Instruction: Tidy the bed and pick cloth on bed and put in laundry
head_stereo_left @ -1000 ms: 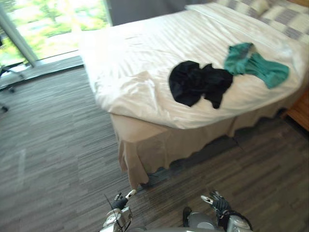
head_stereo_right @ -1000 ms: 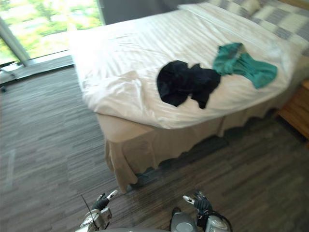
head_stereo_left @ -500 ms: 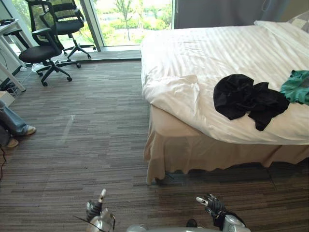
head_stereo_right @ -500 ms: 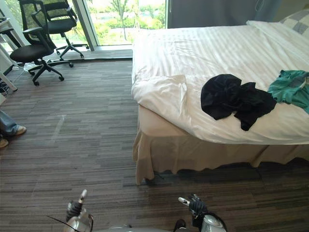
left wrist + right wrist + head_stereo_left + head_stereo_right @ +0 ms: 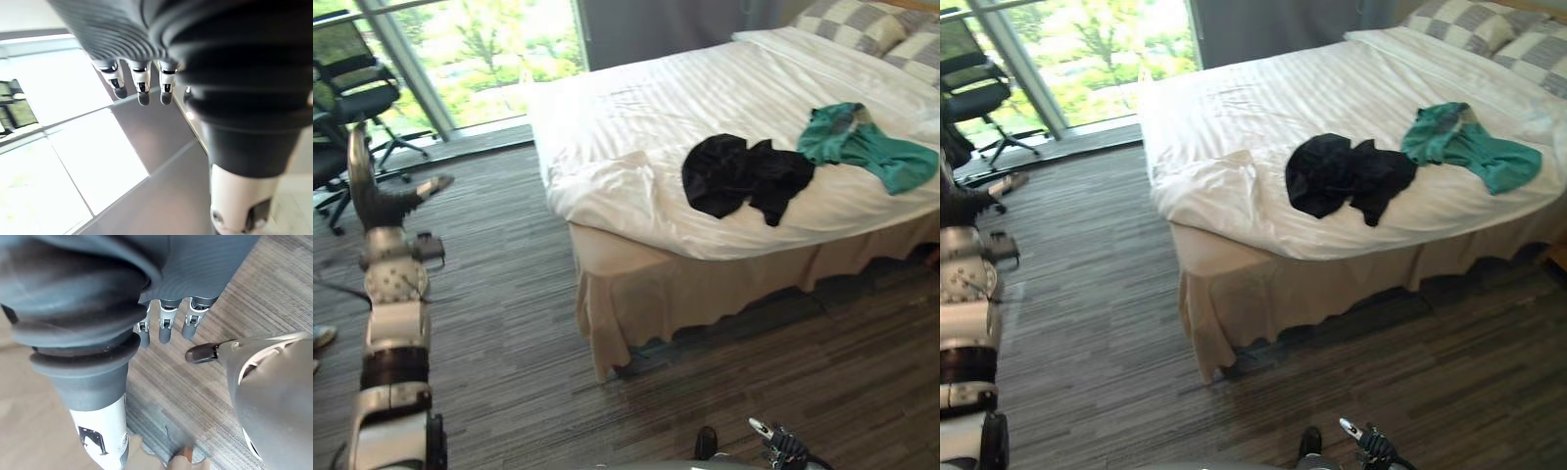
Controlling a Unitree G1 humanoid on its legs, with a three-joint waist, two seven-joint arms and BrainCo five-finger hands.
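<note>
L hand (image 5: 377, 204) up at frame left, fingers straight, empty. R hand (image 5: 777, 443) low at bottom right, fingers relaxed, empty. Black cloth (image 5: 744, 176) lying mid-frame on bed (image 5: 636, 108), teal cloth (image 5: 864, 149) just right of it.

Bed (image 5: 724, 88) standing on striped grey-brown floor (image 5: 509, 323), beige bed skirt (image 5: 705, 294) hanging down to floor along near side. White duvet (image 5: 607, 186) covering top, bunching into rumpled fold at near foot corner. Black cloth (image 5: 744, 176) lying crumpled on duvet near front edge. Green cloth (image 5: 867, 147) lying just beside it, toward head end. Checked pillows (image 5: 857, 22) resting at head end. Office chair (image 5: 357, 83) standing on floor by window (image 5: 480, 49), well apart from bed.
</note>
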